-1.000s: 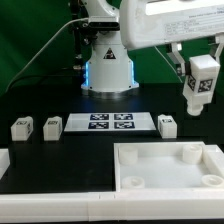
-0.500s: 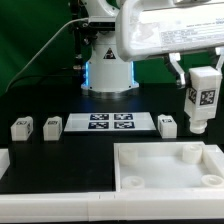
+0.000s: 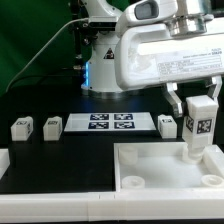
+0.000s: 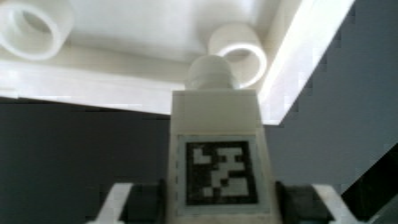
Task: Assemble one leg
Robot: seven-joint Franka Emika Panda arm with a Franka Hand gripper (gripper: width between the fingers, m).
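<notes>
My gripper is shut on a leg, a white block with a black-and-white tag, held upright over the far right corner of the large white tray-like piece. In the wrist view the held leg points its rounded peg at a round socket of the tray; a second socket lies further off. Dark fingers flank the leg on both sides. Three other legs lie on the black table: two at the exterior view's left and one right of the marker board.
The marker board lies flat at the table's middle, in front of the robot base. A white rail runs along the near edge, with a white block at the exterior view's left.
The gripper has come down and slightly left with the leg, from well above the tray to just over its far right corner socket. The other legs have not moved.
</notes>
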